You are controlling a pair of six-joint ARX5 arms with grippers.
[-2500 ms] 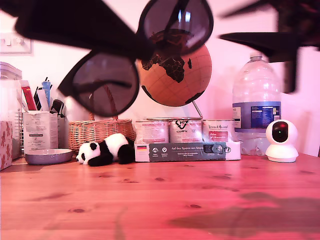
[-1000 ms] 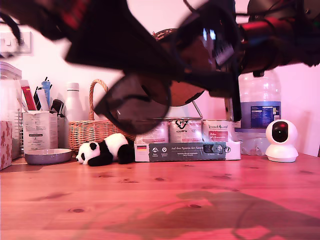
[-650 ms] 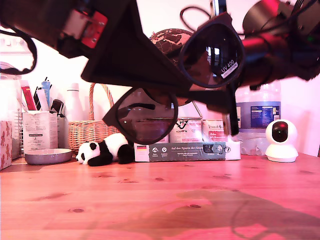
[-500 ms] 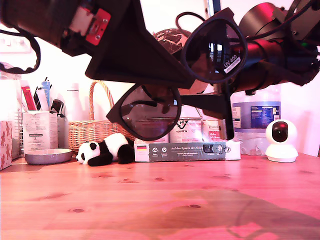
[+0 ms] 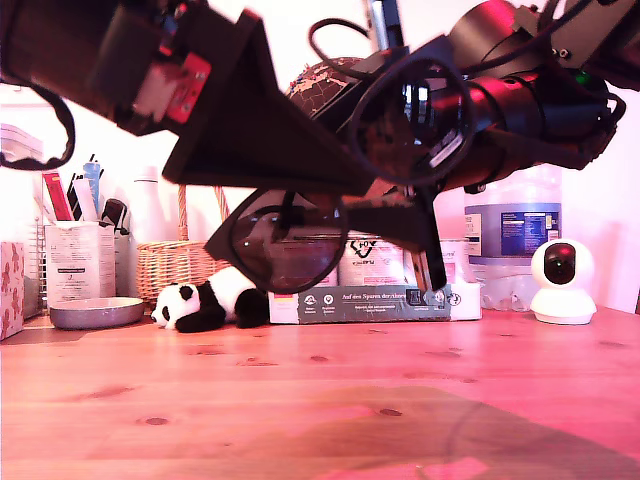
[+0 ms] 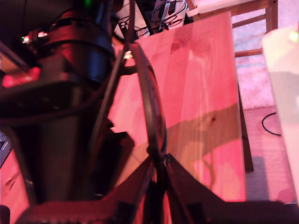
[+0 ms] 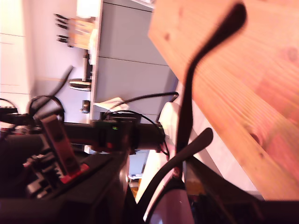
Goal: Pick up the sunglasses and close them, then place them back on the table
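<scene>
Above the table (image 5: 320,400), close to the exterior camera, one pair of sunglasses (image 5: 290,240) hangs tilted, blocking most of the globe (image 5: 320,85) behind. My first gripper (image 5: 365,185) is clamped on the frame between the two lenses. My second gripper (image 5: 420,215) sits at one temple (image 7: 187,102); I cannot tell whether it pinches it. Along the back stand three tins (image 5: 370,262), one panda toy (image 5: 205,298), one wicker basket (image 5: 185,265), one water bottle (image 5: 512,230) and one white camera (image 5: 563,280).

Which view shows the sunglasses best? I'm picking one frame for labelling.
The exterior view: both lenses of the sunglasses show, held above the table. The first wrist view shows the frame edge-on; the second, mostly one temple.
</scene>
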